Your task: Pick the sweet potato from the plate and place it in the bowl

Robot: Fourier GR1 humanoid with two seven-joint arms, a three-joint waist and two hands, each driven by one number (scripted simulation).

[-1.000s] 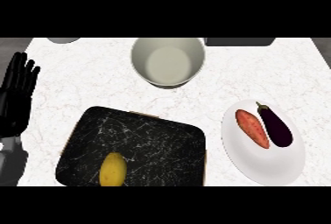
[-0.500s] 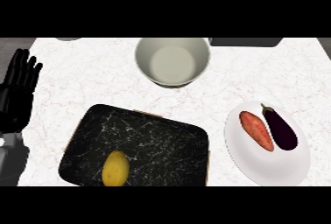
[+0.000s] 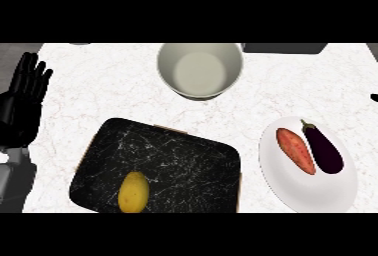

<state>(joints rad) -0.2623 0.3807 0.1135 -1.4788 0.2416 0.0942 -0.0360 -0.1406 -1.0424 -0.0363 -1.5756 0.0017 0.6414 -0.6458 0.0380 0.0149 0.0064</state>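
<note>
An orange sweet potato (image 3: 295, 150) lies on a white plate (image 3: 314, 192) at right, well apart from the open, straight-fingered left hand (image 3: 21, 107) resting at the left edge.

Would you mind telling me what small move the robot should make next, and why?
Probably bring the right hand, just showing at the right edge, in over the white plate toward the sweet potato. It lies untouched beside the eggplant, the bowl holds nothing, and the left hand rests open at the far left edge.
</note>
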